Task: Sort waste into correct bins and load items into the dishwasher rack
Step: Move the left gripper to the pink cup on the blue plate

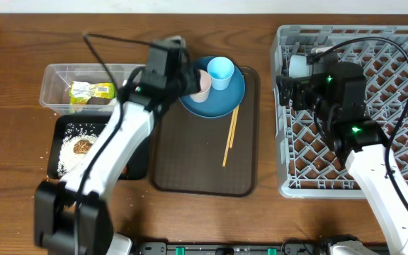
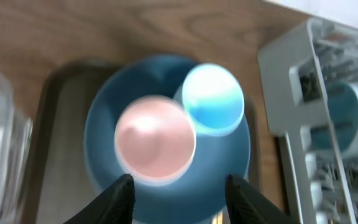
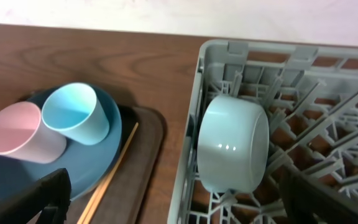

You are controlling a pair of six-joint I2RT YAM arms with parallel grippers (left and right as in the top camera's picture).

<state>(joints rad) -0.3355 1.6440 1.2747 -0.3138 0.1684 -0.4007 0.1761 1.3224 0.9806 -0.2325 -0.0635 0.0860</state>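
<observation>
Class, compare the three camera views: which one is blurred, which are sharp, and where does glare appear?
Left wrist view: blurred throughout, the pink cup and light blue cup have smeared rims. Right wrist view: sharp, with small glare spots on the light blue bowl. Overhead view: crisp and evenly lit, the chopsticks clearly outlined.

A: Where does the overhead view sit?
B: High above the desk (image 1: 20, 57), looking straight down; it takes in everything from the tub (image 1: 52, 88) to the rack (image 1: 296, 163).
A: And the left wrist?
B: Close over the plate (image 2: 101, 124), facing down, blurred; pink cup (image 2: 155, 140) and blue cup (image 2: 213, 99) fill it, the rack's corner at right.
A: The right wrist?
B: Low over the rack, slanting towards the desk's far edge, the bowl (image 3: 232, 143) near.
A: What do they share?
B: All three see the plate, both cups and the rack's wall facing them
</observation>
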